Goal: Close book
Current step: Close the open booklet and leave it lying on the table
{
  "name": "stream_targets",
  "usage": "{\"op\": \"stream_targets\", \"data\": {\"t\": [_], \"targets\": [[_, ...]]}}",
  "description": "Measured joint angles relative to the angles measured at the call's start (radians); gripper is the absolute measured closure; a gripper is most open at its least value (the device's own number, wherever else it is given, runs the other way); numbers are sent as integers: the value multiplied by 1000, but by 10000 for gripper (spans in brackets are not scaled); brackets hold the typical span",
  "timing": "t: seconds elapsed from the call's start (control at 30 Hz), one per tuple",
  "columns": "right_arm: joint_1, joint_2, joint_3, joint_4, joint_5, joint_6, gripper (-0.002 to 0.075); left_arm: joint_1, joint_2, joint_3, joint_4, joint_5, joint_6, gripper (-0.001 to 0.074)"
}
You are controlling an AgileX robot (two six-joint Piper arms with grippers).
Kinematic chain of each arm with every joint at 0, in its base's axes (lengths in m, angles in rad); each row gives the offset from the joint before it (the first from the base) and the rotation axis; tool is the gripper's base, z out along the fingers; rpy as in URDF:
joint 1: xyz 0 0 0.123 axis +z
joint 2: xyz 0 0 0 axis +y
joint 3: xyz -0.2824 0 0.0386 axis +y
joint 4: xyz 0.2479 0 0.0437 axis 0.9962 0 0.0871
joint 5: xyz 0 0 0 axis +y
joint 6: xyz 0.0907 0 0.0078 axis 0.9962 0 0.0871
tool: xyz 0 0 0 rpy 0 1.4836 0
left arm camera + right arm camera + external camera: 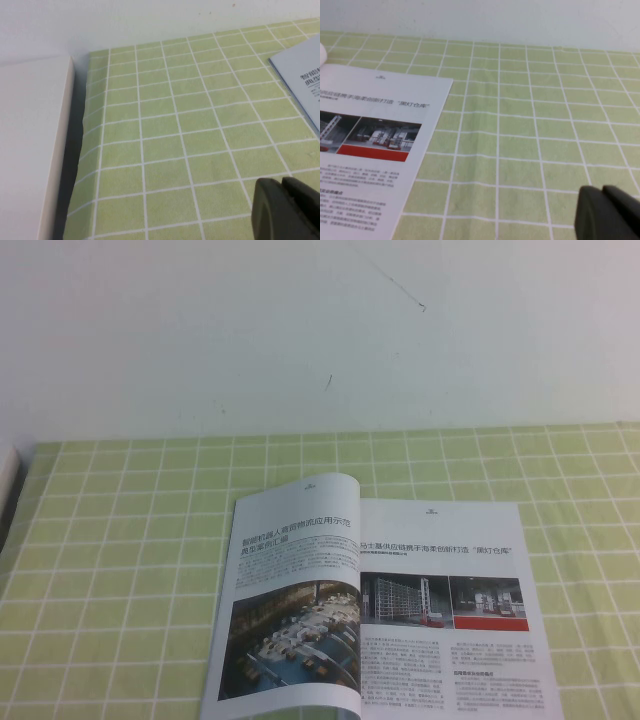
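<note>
high: raised, angled down | wrists: low, close | shared: book (380,605)

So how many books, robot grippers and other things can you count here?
Books: 1, the open book.
Cloths: 1, the green checked cloth.
Grippers: 2, left gripper shut over the cloth left of the book, right gripper shut over the cloth on its right.
Boards: 1, the white board at the cloth's left edge.
Total: 5.

Pale green tablecloth (120,540), crossed by a white grid, and a plain white wall (300,320) behind it. The open magazine (400,590) has white pages, black headlines, a dark blue-green photo and a red-floored one. The left gripper (282,182) is black, low over green squares near a white panel (30,150). The right gripper (602,190) is black too, over the cloth beside the magazine.
</note>
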Motion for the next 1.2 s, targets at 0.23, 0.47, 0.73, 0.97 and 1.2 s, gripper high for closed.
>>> {"op": "stream_targets", "data": {"t": [0.23,0.47,0.73,0.97,1.2], "targets": [[0,0,0,0,0,0,729,0,0,0,0,0,0,738],[0,0,0,0,0,0,729,0,0,0,0,0,0,738],[0,0,0,0,0,0,729,0,0,0,0,0,0,738],[0,0,0,0,0,0,729,0,0,0,0,0,0,738],[0,0,0,-1,0,0,729,0,0,0,26,0,0,738]]}}
